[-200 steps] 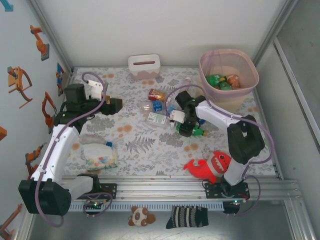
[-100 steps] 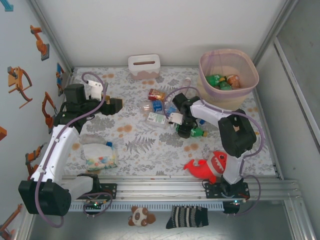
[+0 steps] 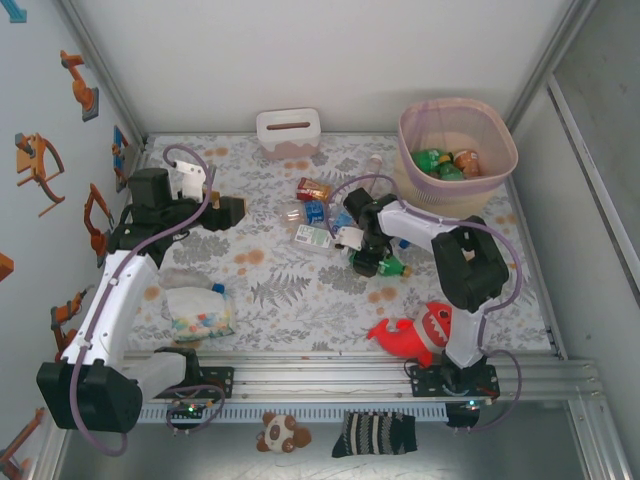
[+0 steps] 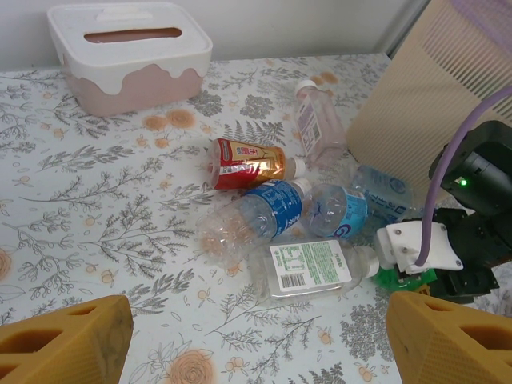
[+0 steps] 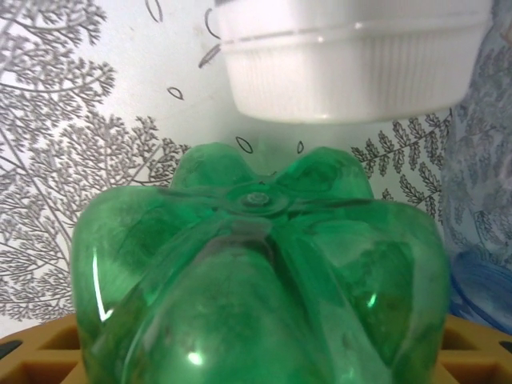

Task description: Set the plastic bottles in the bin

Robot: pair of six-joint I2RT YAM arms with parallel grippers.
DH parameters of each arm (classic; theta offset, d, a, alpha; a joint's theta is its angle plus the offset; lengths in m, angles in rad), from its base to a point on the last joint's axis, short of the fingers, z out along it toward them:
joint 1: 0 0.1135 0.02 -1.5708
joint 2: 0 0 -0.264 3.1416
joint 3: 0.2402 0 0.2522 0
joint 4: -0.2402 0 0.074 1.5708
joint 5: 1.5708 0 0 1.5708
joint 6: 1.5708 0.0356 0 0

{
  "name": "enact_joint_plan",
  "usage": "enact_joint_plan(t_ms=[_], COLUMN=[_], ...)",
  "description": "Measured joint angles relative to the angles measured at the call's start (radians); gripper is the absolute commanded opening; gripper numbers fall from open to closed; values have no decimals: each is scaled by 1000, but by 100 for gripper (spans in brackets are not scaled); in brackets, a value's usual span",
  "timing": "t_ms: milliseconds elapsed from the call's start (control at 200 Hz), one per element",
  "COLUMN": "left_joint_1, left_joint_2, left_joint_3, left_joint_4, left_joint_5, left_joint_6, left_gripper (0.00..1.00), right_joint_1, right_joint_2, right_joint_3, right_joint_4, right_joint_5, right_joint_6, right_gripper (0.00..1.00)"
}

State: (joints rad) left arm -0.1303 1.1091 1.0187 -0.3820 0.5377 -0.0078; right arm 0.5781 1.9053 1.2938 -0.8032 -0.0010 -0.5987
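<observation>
Several plastic bottles lie in a cluster mid-table: a copper-red one (image 4: pixel 244 162), a blue-labelled clear one (image 4: pixel 268 210) and a clear one with a green-and-white label (image 4: pixel 312 268). A green bottle (image 3: pixel 392 265) lies to their right, and my right gripper (image 3: pixel 372 262) is shut on it. In the right wrist view its ribbed base (image 5: pixel 256 272) spans the gap between the yellow fingers (image 5: pixel 32 360). The cream bin (image 3: pixel 505 150) with its pink liner stands at the back right and holds green and brown bottles (image 3: pixel 445 162). My left gripper (image 3: pixel 232 210) hovers open to the left of the cluster, its jaws wide apart with nothing between them.
A white slotted box (image 3: pixel 288 130) stands at the back centre. A bag of pastel bits (image 3: pixel 198 312) lies front left and a red plush shark (image 3: pixel 420 333) front right. A printed orange flower (image 3: pixel 383 295) lies just in front of the right gripper. The bin wall (image 4: pixel 432 104) is close behind the cluster.
The right arm's elbow has swung in toward the bottles, and its jaws have narrowed onto the green bottle. The left arm has not moved.
</observation>
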Motion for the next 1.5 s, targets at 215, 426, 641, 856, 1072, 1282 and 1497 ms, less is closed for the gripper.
enact_joint_plan(t_ms=[215,426,641,856,1072,1282,1497], left_joint_1=[0,0,0,0,0,0,0], left_joint_2=[-3,-3,-3,-3,-3,-3,-3], left_joint_3=[0,0,0,0,0,0,0], left_joint_4=[0,0,0,0,0,0,0], left_joint_5=[-2,-2,-2,-2,-2,-3,-7], left_joint_6=[0,0,0,0,0,0,0], left_gripper=[82,82,82,82,82,82,82], right_joint_1=[11,12,12,-7,-84,-177,-250], right_joint_2=[-51,-179,-306,-364,-408,-489,-530], right_joint_3=[32,63,101,148,227,254,322], right_joint_4=[-45,-73,-27,59,176,303,360], right_joint_5=[-26,-95,-201,-286,-338,-347,-294], right_joint_6=[2,25,137,311,528,727,815], right_gripper=[51,51,48,46,41,38,38])
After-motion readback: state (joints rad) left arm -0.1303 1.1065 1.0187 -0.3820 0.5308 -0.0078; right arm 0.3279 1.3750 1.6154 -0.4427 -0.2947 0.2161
